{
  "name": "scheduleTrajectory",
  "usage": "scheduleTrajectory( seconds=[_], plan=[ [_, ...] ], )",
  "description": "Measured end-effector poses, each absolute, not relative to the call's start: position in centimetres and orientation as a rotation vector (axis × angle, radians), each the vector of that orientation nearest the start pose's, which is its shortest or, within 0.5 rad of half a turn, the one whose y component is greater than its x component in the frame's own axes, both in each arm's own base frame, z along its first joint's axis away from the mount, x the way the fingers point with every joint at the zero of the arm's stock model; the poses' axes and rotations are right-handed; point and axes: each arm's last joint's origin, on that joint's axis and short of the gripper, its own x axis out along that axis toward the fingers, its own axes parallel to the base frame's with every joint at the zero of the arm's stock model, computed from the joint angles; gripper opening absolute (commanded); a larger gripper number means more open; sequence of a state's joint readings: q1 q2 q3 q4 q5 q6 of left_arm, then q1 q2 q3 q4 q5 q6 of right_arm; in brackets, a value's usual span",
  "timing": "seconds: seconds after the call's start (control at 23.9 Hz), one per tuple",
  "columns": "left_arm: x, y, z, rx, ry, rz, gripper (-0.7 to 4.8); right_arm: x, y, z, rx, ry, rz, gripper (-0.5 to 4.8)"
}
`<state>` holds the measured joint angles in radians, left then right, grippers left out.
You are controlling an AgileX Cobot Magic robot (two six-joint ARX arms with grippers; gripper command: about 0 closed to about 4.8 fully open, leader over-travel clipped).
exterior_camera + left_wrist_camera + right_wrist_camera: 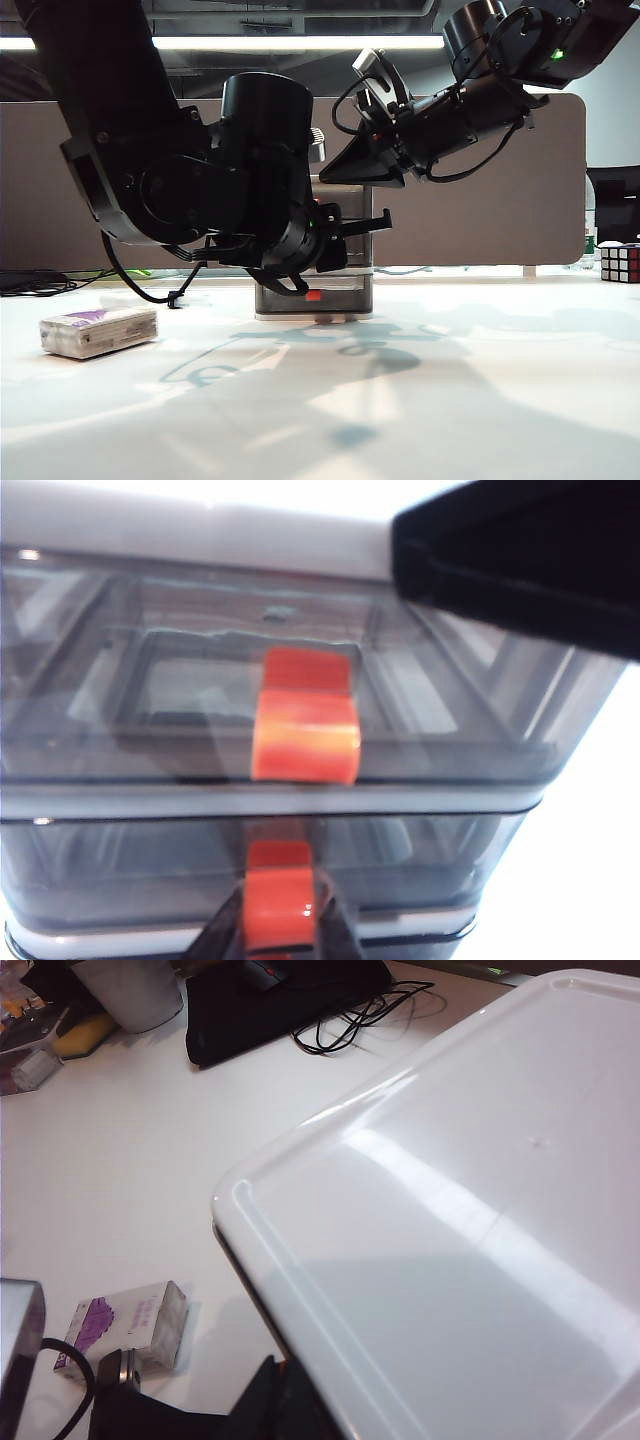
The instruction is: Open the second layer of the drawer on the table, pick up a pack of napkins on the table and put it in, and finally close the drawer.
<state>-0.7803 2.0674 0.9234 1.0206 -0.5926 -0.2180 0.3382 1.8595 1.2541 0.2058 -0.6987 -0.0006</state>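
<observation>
My left tool (278, 930) is pinched on the red tab (276, 905) of the second layer (150, 875), so I judge this is the opening step; next calls for a straight pull outward without dragging the drawer (345, 290) across the desk (450, 400). My right tool (345, 165) rests on the drawer's white top (480, 1230), seemingly steadying it; its jaws are fully shut. The napkins (98, 331) lie on the desk well to the left.
</observation>
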Motion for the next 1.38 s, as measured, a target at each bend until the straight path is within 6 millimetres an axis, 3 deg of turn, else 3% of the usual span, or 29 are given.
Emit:
scheduleTrajectory(
  seconds=[0.13, 0.25, 0.54, 0.8, 1.38],
  plan=[
    [29.1, -26.5, 12.6, -0.138, 0.116, -0.177, 0.75, 38.4, 15.5, 23.1, 0.074, 0.411, 1.022, -0.05],
    [29.1, -26.5, 12.6, -0.138, 0.117, -0.177, -0.06, 38.4, 15.5, 23.1, 0.074, 0.412, 1.022, -0.05],
    [29.1, -26.5, 12.6, -0.133, 0.123, -0.176, -0.06, 38.1, 15.3, 23.3, 0.041, 0.423, 1.027, -0.05],
    [29.1, -26.5, 12.5, -0.13, 0.126, -0.175, -0.06, 36.9, 14.9, 24.9, -0.044, 0.417, 1.034, -0.05],
    [29.1, -26.6, 12.5, -0.129, 0.128, -0.176, -0.06, 38.0, 15.0, 22.5, -0.103, 0.45, 0.938, -0.05]
  ],
)
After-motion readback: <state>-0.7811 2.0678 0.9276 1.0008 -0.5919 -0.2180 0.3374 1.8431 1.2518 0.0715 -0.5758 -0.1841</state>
